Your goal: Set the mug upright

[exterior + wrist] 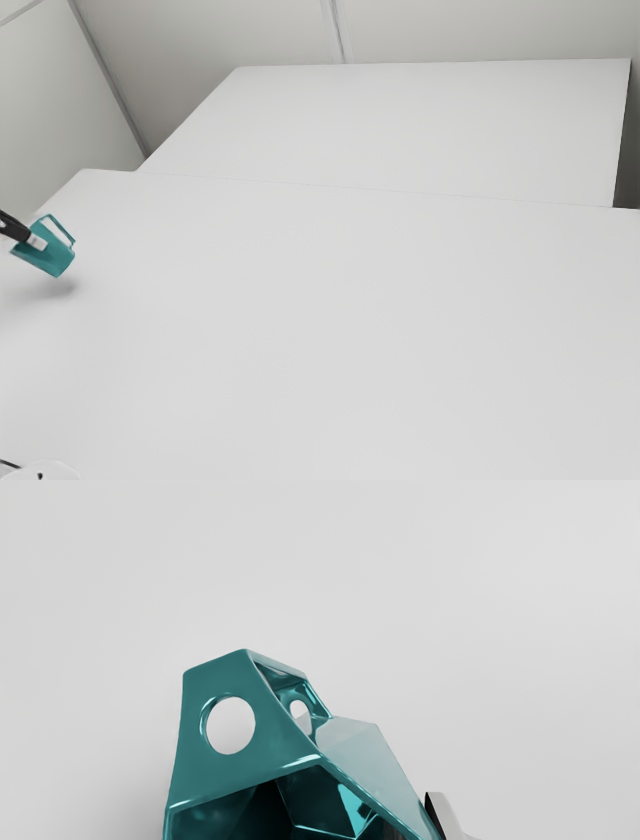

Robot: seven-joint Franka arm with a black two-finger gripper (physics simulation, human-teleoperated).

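Mug (50, 262) in teal hangs tilted in the air near the exterior view's left edge, where the black gripper (36, 242) comes in and pinches it between its fingers, the mouth facing back toward the gripper, the handle (63, 230) along the upper side and a soft shadow (60, 287) on the table below, apart from it. Low at that same side sits part of a white rounded object (52, 472), and from there the white table (340, 330) runs to the exterior view's right, with another white surface (420, 125) behind it.
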